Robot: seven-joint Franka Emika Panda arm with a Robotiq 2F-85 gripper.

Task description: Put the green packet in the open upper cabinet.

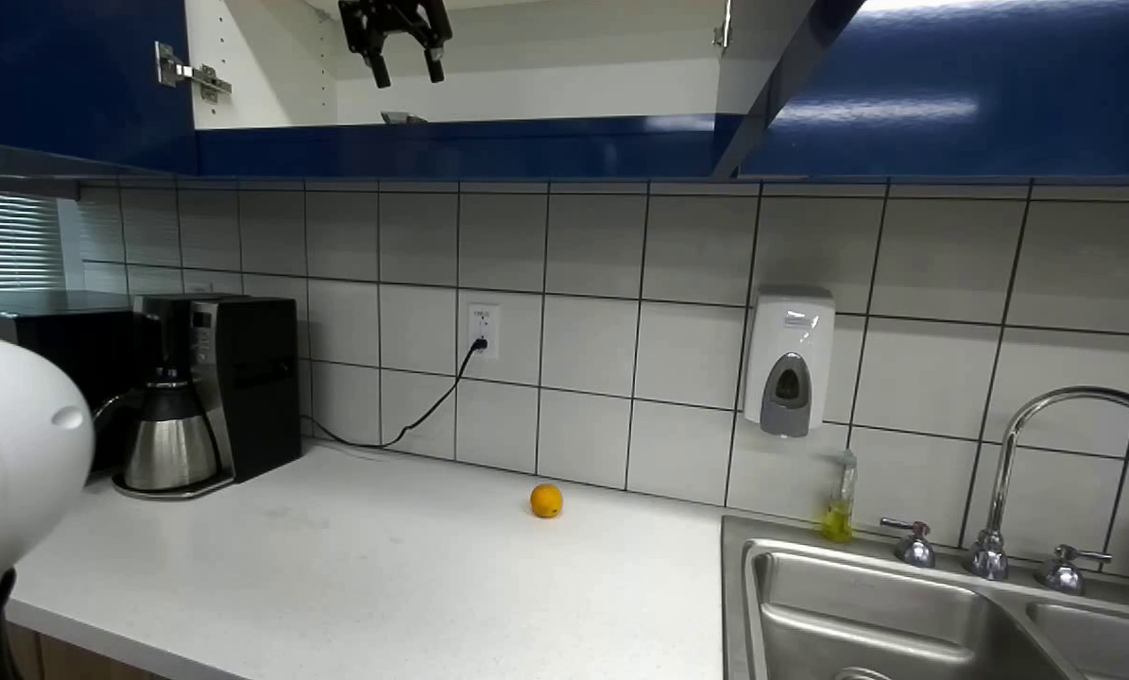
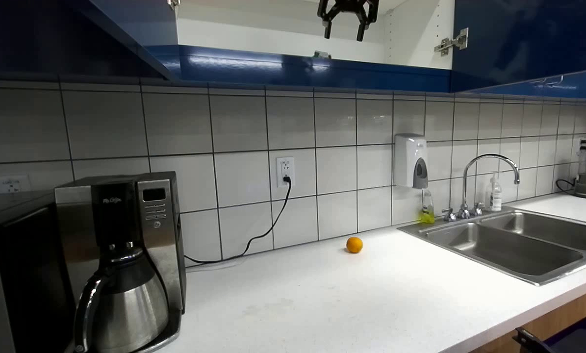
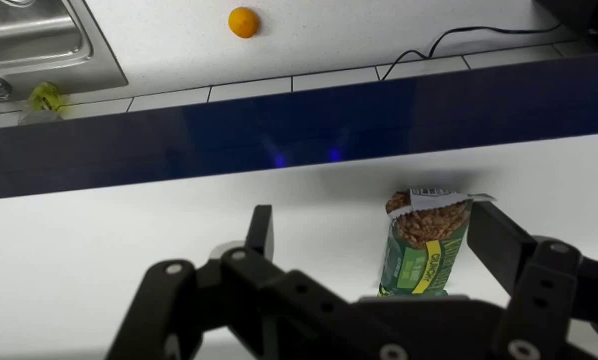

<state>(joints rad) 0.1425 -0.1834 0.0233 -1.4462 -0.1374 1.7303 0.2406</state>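
Green packet [image 3: 424, 247] — one — inside one open cabinet [image 1: 545, 90], one empty hand [image 1: 409, 80] above, spread wide, one orange ball [image 1: 546, 501] below

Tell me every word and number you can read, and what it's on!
"CRUNCHY": green packet
"NATUR…", rest unclear: green packet
"Mr. Coffee", slightly blurry: coffee maker
Too small or blurred: other green packet print, coffee maker buttons, soap dispenser, pump bottle, wall outlet

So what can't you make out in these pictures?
Green packet, wrist view: bottom end hidden by the gripper.
Packet, both exterior views: mostly behind the front edge of the open upper cabinet.
Cabinet top, both exterior views: cut off by upper edge.
Faucet, in an exterior view: spout cut off by right edge.
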